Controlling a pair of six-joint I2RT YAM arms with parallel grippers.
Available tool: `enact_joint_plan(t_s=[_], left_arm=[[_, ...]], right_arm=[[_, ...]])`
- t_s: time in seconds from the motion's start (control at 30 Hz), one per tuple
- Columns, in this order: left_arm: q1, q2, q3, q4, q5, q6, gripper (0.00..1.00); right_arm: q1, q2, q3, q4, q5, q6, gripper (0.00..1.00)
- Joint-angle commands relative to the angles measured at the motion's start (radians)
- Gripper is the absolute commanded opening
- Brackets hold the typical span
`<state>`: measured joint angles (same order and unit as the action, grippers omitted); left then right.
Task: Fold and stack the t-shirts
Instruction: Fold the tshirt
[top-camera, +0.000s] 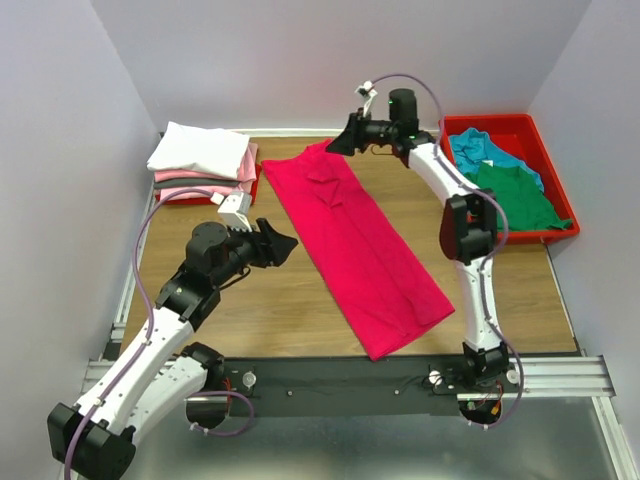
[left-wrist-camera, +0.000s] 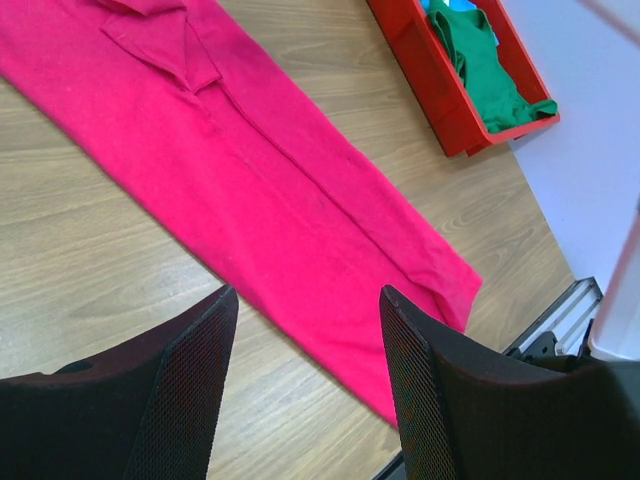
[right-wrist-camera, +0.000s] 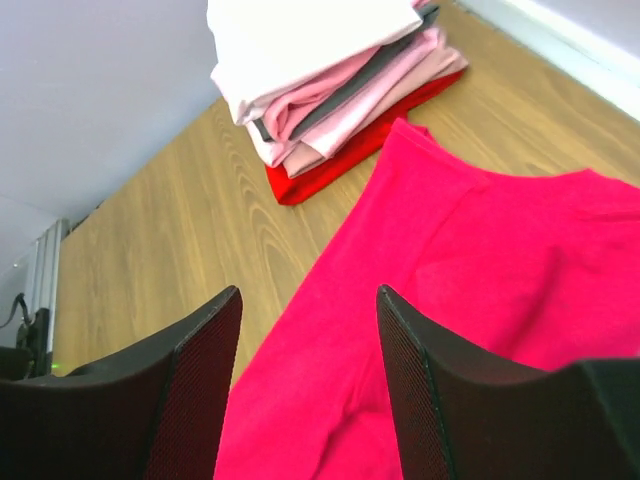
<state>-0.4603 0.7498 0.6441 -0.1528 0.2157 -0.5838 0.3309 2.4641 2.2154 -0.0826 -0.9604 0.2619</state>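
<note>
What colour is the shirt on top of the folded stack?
White top shirt; the right wrist view shows it best.

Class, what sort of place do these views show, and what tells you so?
Probably a robot lab cell: plain walls enclose a wooden table, the left arm and right arm are bolted at its edge, folded t-shirts sit stacked.

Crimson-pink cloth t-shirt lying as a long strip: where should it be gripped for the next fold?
Probably its near hem corners, approached from the arm-base side: the crimson-pink cloth t-shirt lies flat with sleeves folded in, so that free short edge can lift towards the far end.
</note>
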Motion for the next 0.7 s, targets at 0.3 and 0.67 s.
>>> enact_joint_plan(t_s=[0.3, 0.67], left_arm=[[-0.234, 0.135, -0.006, 0.205, 0.096, 0.212, 0.66], [-0.902, 0.463, -0.026, 0.392, -0.208, 0.384, 0.64]], right_arm=[[-0.084, -0.62, -0.659, -0.324, 0.246, -0.752, 1.0], [-0.257, -1.19, -1.276, -0.893, 0.195, -1.657, 0.95]])
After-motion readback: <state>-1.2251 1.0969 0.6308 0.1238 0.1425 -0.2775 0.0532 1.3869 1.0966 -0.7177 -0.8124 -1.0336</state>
